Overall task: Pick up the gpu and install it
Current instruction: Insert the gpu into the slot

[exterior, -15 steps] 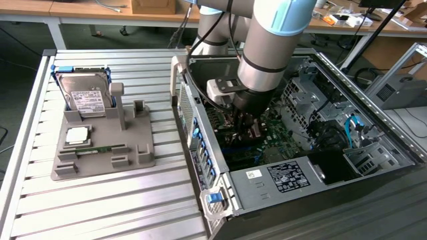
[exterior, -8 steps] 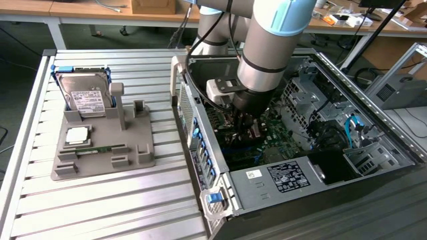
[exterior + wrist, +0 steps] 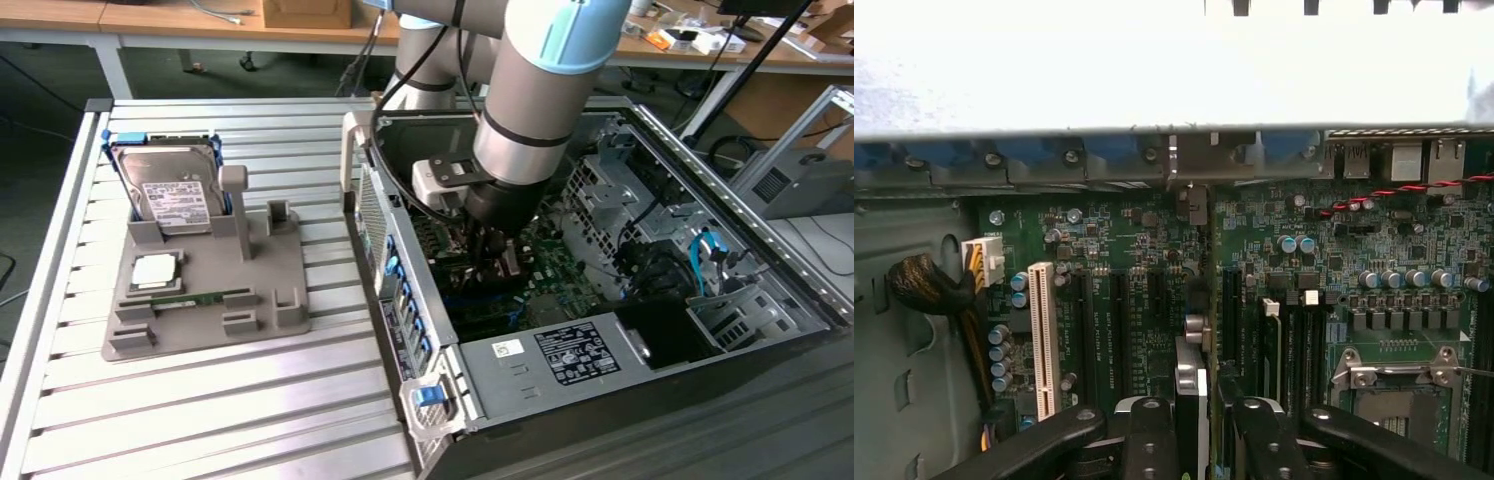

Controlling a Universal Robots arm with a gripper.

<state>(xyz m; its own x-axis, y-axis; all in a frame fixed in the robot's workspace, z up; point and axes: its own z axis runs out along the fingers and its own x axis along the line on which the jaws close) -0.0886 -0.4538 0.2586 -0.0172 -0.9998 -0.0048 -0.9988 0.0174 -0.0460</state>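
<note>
End effector (image 3: 1194,425) clamped on the gpu (image 3: 1192,370), held edge-on, upright above the motherboard (image 3: 1124,290) slots. Exterior view adds: arm reaching down inside the case (image 3: 534,375); beside the case, a tray (image 3: 200,320) carrying a hard drive (image 3: 174,190) on the table (image 3: 200,420).

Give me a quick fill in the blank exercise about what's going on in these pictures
1. The pincer grips the thin green graphics card edge-on above the green ____ of the open computer case.
2. On the grey holder tray, the silver hard drive with its white label stands ____.
3. The long slot near the yellow cable bundle is coloured ____.

Missing words: motherboard; upright; white
</note>
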